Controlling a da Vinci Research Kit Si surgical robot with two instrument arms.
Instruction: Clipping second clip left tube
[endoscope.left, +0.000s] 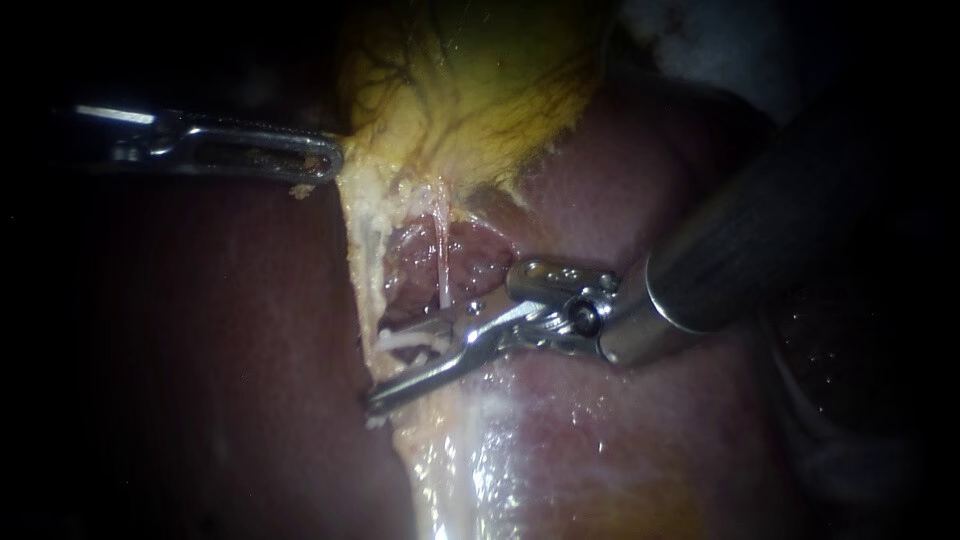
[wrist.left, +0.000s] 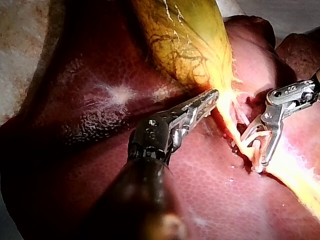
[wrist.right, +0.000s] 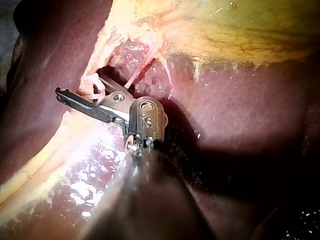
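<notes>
Only marking: a few tiny stamped characters on the metal joint block of the right instrument (wrist.right: 80, 89) (they also show in the left wrist view). No label, brand or sign.

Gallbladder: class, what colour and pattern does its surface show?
The gallbladder is yellow-green with dark branching lines; the left wrist view shows it best.

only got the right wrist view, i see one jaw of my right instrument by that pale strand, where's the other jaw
Observer: In the left wrist view both jaws of the right instrument stand apart, with the pale strand between them.
Operator: and my left instrument, cant see it
Observer: The left instrument has its jaws shut on the yellow edge of the gallbladder, clear of the right one.
</notes>
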